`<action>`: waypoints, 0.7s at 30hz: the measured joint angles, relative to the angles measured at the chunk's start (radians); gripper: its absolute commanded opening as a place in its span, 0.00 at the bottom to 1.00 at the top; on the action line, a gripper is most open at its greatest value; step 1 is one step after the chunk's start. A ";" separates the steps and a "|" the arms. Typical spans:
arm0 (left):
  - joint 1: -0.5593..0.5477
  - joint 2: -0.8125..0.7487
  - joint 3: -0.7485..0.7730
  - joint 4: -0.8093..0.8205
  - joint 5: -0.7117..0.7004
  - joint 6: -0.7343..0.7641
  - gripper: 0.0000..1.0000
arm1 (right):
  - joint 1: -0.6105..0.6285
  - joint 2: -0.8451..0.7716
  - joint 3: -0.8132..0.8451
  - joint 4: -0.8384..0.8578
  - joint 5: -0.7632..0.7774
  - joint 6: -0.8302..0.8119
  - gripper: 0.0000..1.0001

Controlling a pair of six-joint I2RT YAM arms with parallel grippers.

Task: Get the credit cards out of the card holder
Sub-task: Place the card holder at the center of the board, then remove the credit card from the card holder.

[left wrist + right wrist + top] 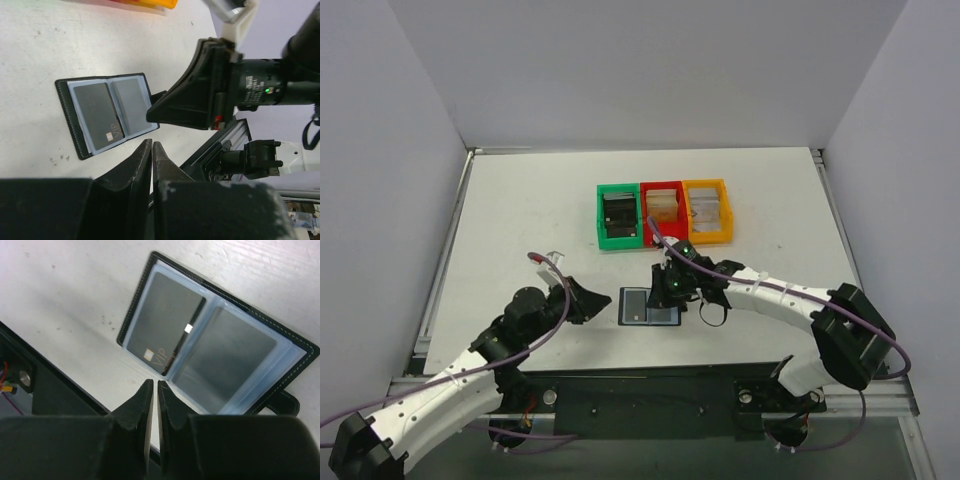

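Table (520,210): open card holder (73,120) holds credit cards (165,325).

Your table (520,220): white, matt, lightly scuffed, with a few dark specks on the surface close to the near edge. The card holder (638,307) lies on it toward that near edge, about mid-width. It is opened flat, grey-blue pockets facing up, and you can see its black stitched border around them. Farther back, well apart from it, three small bins stand in a row, side walls touching — green bin (620,242) left, red bin (661,186) middle, yellow bin (708,237) right.
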 measured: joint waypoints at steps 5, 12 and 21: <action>-0.001 0.154 -0.002 0.179 0.048 -0.009 0.09 | -0.016 0.028 -0.043 0.007 -0.012 0.005 0.04; -0.021 0.372 -0.002 0.362 0.084 -0.026 0.09 | -0.032 0.059 -0.076 0.064 -0.021 0.005 0.04; -0.040 0.549 -0.002 0.468 0.092 -0.026 0.09 | -0.070 0.109 -0.118 0.106 -0.047 0.010 0.04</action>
